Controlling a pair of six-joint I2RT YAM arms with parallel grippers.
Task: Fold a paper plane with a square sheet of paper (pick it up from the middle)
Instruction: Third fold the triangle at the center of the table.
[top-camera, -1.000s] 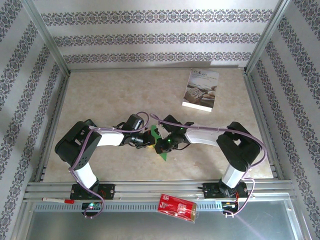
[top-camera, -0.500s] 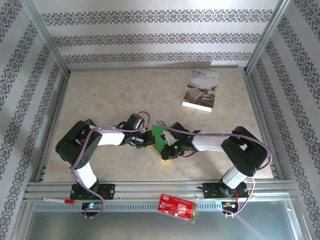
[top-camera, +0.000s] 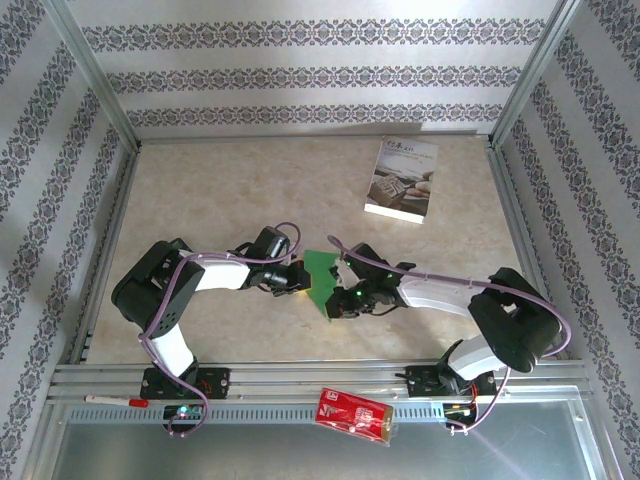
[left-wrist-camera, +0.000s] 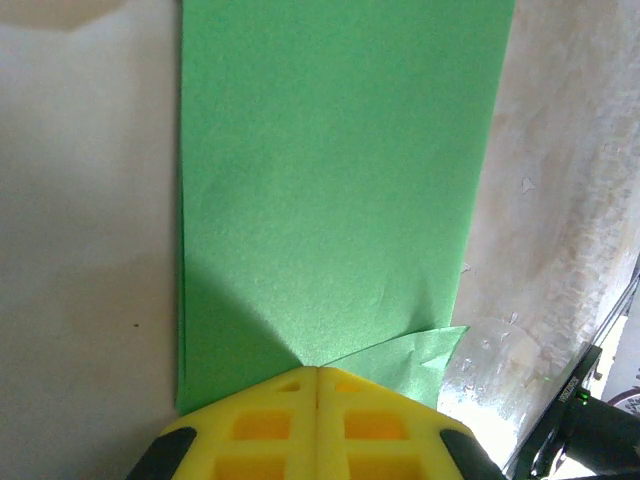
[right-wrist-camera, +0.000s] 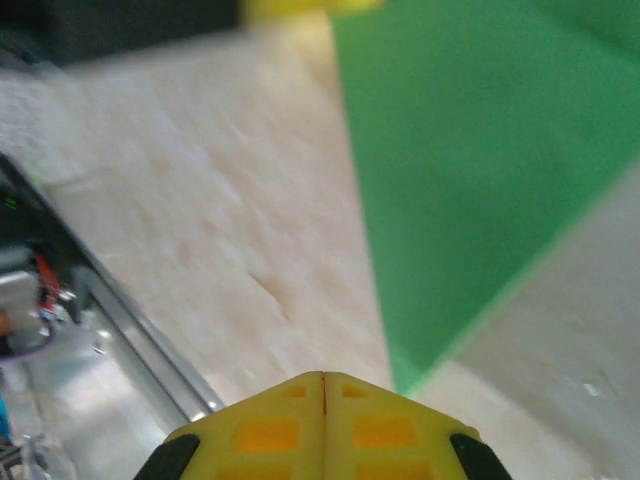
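The square sheet of paper is bright green and folded into a long strip with a small slanted flap at my fingertips. My left gripper is shut on its near end, and the strip reaches away from the yellow fingers. My right gripper sits just right of the paper, shut with nothing in it. In the right wrist view the paper ends in a corner slightly right of those closed fingertips, not touching them. A dart-shaped paper plane is out of view.
A white printed booklet lies at the back right of the beige table. A red packet and a white stick rest on the metal rail at the near edge. Patterned walls stand on three sides.
My right gripper has pulled back to the right and toward the near edge, off the paper. The paper, partly hidden by the gripper before, now shows more of its face. The left arm stayed put.
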